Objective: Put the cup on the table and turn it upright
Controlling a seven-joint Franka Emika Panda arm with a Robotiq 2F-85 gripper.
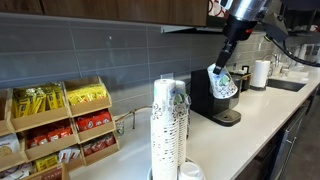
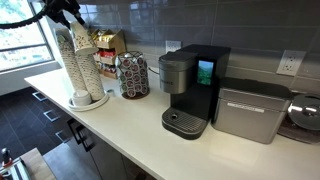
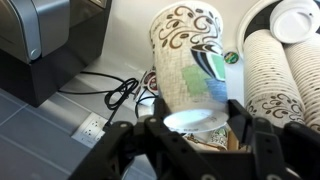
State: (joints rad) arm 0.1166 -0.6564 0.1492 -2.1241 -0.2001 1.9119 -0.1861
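Cup hangs tilted in the air in an exterior view, clamped in the Robotiq gripper. It is well above the countertop and in front of the black coffee machine. Tall stacks of paper cups stand in the foreground, with a wooden snack rack beside them. In an exterior view the arm reaches over those stacks, and the cup shows just under the gripper there. In the wrist view both fingers press the cup's patterned sides. The stacks lie to its right and a black cable to its left.
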